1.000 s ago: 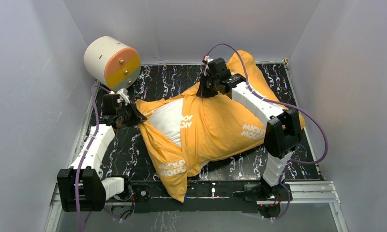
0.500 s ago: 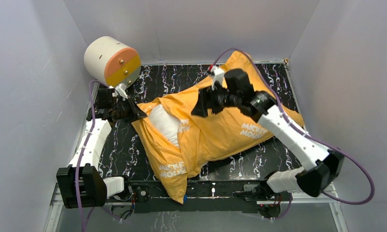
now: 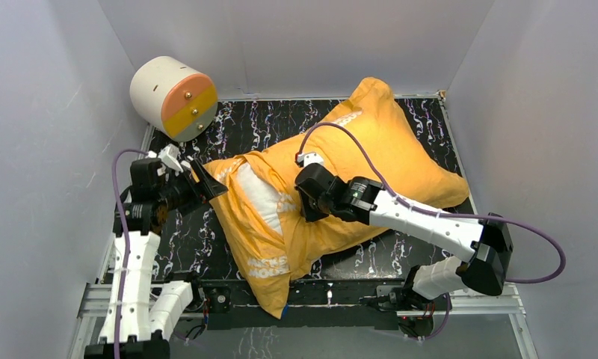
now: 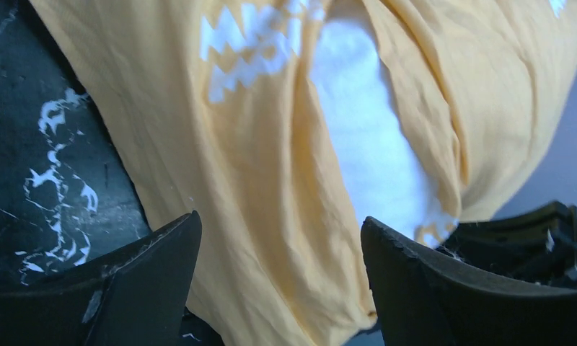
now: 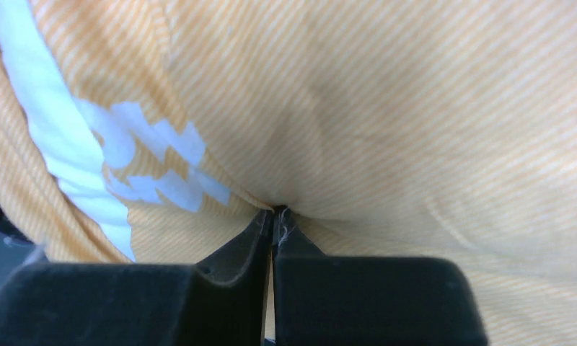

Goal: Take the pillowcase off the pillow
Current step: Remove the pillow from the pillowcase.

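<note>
The orange-yellow pillowcase [image 3: 371, 161] with white lettering lies across the table from the near middle to the back right. It still wraps the white pillow [image 3: 257, 193], which shows through the opening at its left end. My left gripper [image 3: 210, 183] is open at that left edge; in the left wrist view its jaws [image 4: 280, 220] stand wide with pillowcase [image 4: 264, 180] fabric loose between them and the pillow [image 4: 372, 144] beyond. My right gripper [image 3: 309, 213] rests on the middle of the pillowcase, just right of the opening. In the right wrist view it [image 5: 275, 214] is shut on a pinched fold of the pillowcase [image 5: 386, 130].
A cream cylinder [image 3: 173, 93] with an orange-yellow end sits at the back left corner. White walls enclose the black marbled table [image 3: 199, 239] on three sides. Purple cables loop from both arms; the right one arcs over the pillowcase [image 3: 356, 138].
My left gripper has opened and let go of the pillowcase edge, and its arm drew back toward the near side. My right arm swung from the back to the middle and shut on the fabric.
</note>
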`<state>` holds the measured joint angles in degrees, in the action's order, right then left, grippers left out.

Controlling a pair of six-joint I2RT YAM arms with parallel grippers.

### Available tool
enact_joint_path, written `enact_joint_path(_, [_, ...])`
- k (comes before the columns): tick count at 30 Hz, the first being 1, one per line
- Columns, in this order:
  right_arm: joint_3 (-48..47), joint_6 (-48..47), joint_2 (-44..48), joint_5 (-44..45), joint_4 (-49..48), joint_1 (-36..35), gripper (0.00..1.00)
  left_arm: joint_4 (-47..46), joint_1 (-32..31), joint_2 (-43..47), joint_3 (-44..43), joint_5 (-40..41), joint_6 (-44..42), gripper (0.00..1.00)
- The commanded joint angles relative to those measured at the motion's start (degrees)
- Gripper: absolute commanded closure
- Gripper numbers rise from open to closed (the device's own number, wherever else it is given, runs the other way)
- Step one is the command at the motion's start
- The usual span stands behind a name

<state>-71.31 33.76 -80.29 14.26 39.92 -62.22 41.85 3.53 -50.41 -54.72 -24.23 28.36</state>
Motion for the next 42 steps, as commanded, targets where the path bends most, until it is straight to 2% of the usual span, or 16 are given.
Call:
enact_joint_path(1, [4.4, 5.82, 3.98, 1.62, -10.48, -2.59, 0.91, 6.94, -2.65, 4.39, 3.18, -7.21, 5.36, 0.23])
enact_joint_path(3, [6.59, 7.27, 5.04, -0.68, -13.87, -2.93, 0.91, 5.18, -5.67, 8.44, 5.3, -8.85, 9.34, 0.24])
enact_joint_path(6, [7.88, 8.51, 5.45, -1.35, -15.22, -3.37, 0.91, 4.74, -6.43, 13.91, 6.38, -7.35, 12.19, 0.23])
enact_joint_path(10, [7.24, 8.69, 4.47, -1.81, -15.29, -3.56, 0.9, 4.82, -6.84, 11.3, 6.76, -8.53, 11.11, 0.26])
enact_joint_path(14, [5.04, 9.93, 3.11, 3.65, -11.18, -4.34, 0.85, 2.83, -9.4, 11.25, 7.19, -7.48, 13.75, 0.31])
enact_joint_path(16, [4.07, 11.92, 3.07, 10.16, -8.9, -5.39, 0.84, -1.48, -13.67, 10.43, 9.86, -6.31, 16.32, 0.36])
enact_joint_path(21, [5.57, 12.98, 6.0, 19.61, -8.92, -6.94, 0.9, -8.71, -36.85, 5.32, 14.7, 12.67, 24.93, 0.49])
enact_joint_path(23, [6.82, 11.96, 7.84, 22.56, -9.36, -6.95, 0.94, -8.92, -44.02, 6.0, 14.99, 20.86, 27.7, 0.76])
enact_joint_path(25, [7.14, 11.04, 9.61, 26.09, -7.62, -6.95, 0.97, -7.35, -45.5, 7.66, 15.73, 26.01, 29.5, 1.0])
enact_joint_path(29, [7.23, 11.51, 12.43, 38.2, 1.65, -6.94, 1.0, 0.1, -45.53, 13.83, 18.9, 33.39, 33.82, 1.0])
enact_joint_path(33, [10.72, 24.11, 15.96, 51.67, 16.74, -6.51, 1.0, 7.03, -45.74, 22.44, 22.25, 38.79, 40.06, 1.0])
enact_joint_path(35, [12.2, 25.24, 17.64, 50.5, 18.84, -6.17, 1.0, 6.35, -45.8, 24.42, 23.41, 38.35, 40.82, 1.0])
enact_joint_path(36, [13.32, 21.09, 18.58, 47.6, 15.3, -6.09, 1.0, 6.4, -45.81, 24.24, 23.79, 38.0, 40.7, 1.0])
enact_joint_path(38, [15.17, 11.74, 19.95, 37.01, 4.18, -6.1, 1.0, 4.41, -45.81, 22.38, 24.59, 35.68, 39.61, 1.0])
enact_joint_path(40, [14.51, 8.48, 20.06, 24.7, -2.7, -6.16, 0.99, 0.98, -45.76, 20.27, 25.68, 32.61, 37.76, 1.0])
enact_joint_path(42, [12.44, 5.23, 19.63, 18.07, -7.24, -6.16, 0.91, -3.12, -45.76, 18.94, 26.92, 29.83, 35.81, 1.0])
